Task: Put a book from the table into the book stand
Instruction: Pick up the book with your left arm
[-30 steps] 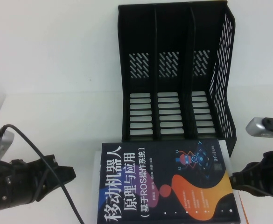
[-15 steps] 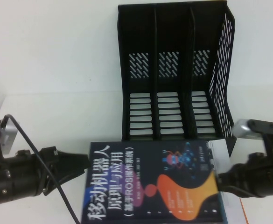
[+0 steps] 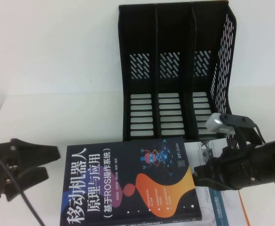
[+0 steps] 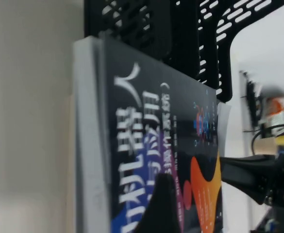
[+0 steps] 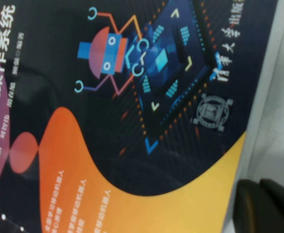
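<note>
Left gripper [image 3: 50, 162] hangs just off the book's [image 3: 130, 186] left edge, its matte black fingers spread wide and holding nothing; right gripper [image 3: 197, 176] presses against the book's right edge, and whether it is clamped I cannot tell. Glossy and rectangular, the black paperback lies flat on the smooth white table [image 3: 57, 70], in front of the book stand [image 3: 175, 70]; big white Chinese title, orange and purple blobs, a small blue robot graphic. Rigid black plastic forms the upright stand: three compartments, slotted base and back, perforated side wall. A white book [image 3: 217, 188] shows from under the paperback's right side.
</note>
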